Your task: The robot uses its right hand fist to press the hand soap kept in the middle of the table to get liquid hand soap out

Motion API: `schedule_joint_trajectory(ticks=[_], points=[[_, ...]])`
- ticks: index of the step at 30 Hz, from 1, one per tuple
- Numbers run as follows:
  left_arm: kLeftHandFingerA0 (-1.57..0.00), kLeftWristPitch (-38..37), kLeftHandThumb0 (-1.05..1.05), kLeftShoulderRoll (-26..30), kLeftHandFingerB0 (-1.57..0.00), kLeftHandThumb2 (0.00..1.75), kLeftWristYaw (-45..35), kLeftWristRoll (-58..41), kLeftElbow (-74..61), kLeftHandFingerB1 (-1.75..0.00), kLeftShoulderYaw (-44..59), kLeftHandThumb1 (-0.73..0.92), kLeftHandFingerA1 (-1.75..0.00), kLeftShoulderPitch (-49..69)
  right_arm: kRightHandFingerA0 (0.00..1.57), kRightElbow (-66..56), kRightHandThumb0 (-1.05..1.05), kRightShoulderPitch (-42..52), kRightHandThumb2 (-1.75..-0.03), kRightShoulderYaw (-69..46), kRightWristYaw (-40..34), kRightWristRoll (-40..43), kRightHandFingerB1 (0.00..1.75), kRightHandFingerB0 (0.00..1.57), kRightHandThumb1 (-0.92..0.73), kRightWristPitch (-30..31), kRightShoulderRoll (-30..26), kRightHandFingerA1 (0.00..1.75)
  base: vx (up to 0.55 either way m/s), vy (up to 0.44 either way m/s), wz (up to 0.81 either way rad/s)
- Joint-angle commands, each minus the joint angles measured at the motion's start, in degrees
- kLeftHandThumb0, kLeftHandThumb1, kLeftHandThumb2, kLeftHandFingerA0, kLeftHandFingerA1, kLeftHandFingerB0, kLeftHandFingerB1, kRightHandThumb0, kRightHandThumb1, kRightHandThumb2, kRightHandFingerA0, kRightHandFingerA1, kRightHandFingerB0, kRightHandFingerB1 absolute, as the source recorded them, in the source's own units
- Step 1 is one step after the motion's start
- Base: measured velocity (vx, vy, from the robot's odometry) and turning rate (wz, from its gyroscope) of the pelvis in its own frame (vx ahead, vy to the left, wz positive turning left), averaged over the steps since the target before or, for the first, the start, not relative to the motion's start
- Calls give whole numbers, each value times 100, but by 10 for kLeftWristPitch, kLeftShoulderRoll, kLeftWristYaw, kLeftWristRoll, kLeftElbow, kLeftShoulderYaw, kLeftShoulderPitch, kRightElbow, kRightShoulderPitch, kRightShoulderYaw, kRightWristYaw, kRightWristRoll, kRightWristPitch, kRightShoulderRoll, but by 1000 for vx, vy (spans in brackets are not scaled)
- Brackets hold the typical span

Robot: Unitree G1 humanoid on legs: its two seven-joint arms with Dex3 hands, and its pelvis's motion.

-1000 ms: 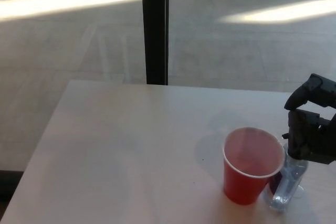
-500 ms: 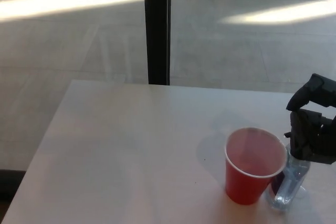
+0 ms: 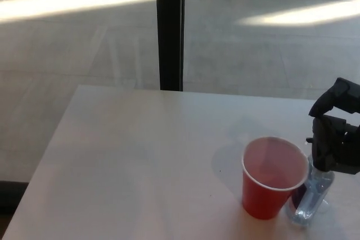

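Observation:
A clear hand soap bottle (image 3: 311, 198) stands on the white table (image 3: 140, 155) at the lower right, just to the right of a red cup (image 3: 271, 177). My right hand (image 3: 336, 133) is black, curled into a fist, and sits directly over the bottle's top, hiding the pump. The cup is upright and looks empty, with its rim touching or overlapping the bottle in the head view. My left hand does not show.
A black vertical post (image 3: 170, 29) rises behind the table's far edge. Beyond it lies a grey floor with bright strips of sunlight. The table's left and middle hold nothing but its own surface.
The whole picture has shifted a few pixels to the right, so the camera moved. The fist stays on top of the bottle; cup and bottle have not moved on the table.

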Motion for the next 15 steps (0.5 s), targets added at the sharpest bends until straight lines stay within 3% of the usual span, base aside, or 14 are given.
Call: schedule_joint_trajectory(ticks=[1, 8, 9, 11, 12, 14, 15], points=[[-74, 8, -32, 28, -63, 109, 2, 7, -5, -81, -4, 51, -86, 5, 104, 132, -24, 107, -135, 41, 0, -38, 160, 78, -47, 148, 1, 175, 0, 0, 0], [-74, 0, -31, 30, -58, 108, 3, 4, 11, -78, 0, 51, -86, 6, 105, 123, -26, 105, -136, 49, -3, -41, 159, 78, -45, 152, -1, 175, 0, 0, 0], [-78, 1, -32, 29, -62, 95, 3, 3, 6, -85, 2, 57, -92, 8, 106, 118, -27, 105, -135, 49, -4, -39, 158, 79, -45, 156, -2, 175, 0, 0, 0], [-74, 13, -30, 29, -60, 96, 6, 2, -8, -82, 3, 56, -90, 12, 106, 108, -27, 105, -136, 47, 2, -32, 159, 80, -46, 155, -5, 175, 0, 0, 0], [-69, 12, -31, 28, -56, 109, 5, 1, -7, -77, 4, 51, -83, 13, 105, 101, -26, 103, -133, 47, 0, -31, 159, 80, -48, 160, -8, 175, 0, 0, 0], [-70, 3, -31, 29, -53, 108, 2, -1, 3, -76, 6, 50, -84, 13, 103, 82, -24, 97, -136, 41, -11, -22, 157, 82, -45, 180, -10, 175, 0, 0, 0], [-69, 0, -31, 29, -53, 108, 2, -2, 11, -76, 7, 51, -84, 11, 99, 75, -25, 85, -131, 31, 0, -9, 161, 73, -50, 183, -19, 175, 0, 0, 0]])
